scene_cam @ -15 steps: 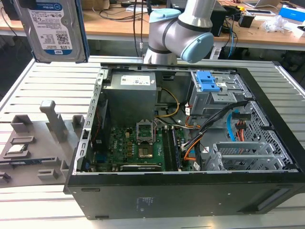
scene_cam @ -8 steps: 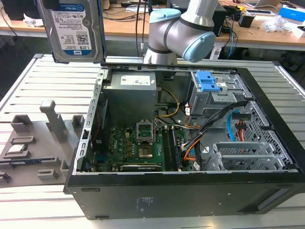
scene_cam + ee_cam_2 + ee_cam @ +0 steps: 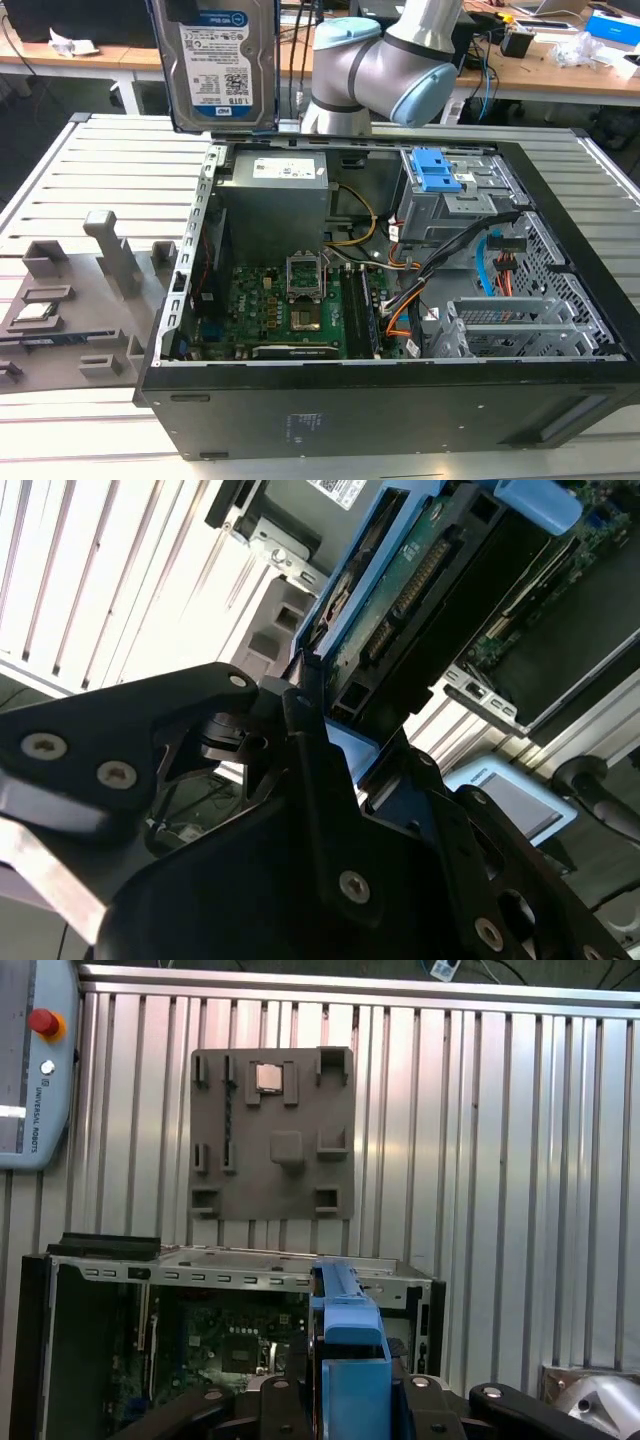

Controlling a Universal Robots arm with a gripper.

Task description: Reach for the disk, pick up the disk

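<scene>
The disk [image 3: 225, 70], a silver hard drive with a white-and-blue label and a blue frame, hangs upright in the air above the back left corner of the open computer case. Its upper end runs off the top of the exterior view. In the first wrist view the disk's blue frame edge [image 3: 348, 1345] stands between the black fingers of my gripper [image 3: 350, 1395]. The second wrist view shows the disk's connector edge [image 3: 400, 600] clamped by the gripper [image 3: 345, 735]. The gripper is shut on the disk.
The open black computer case [image 3: 560, 200] lies on a slatted metal table, with a blue latch [image 3: 436, 172] on its drive cage. A grey fixture plate [image 3: 60, 300] holding a small chip [image 3: 35, 310] lies at the exterior view's left. The arm's elbow [image 3: 390, 60] stands behind the case.
</scene>
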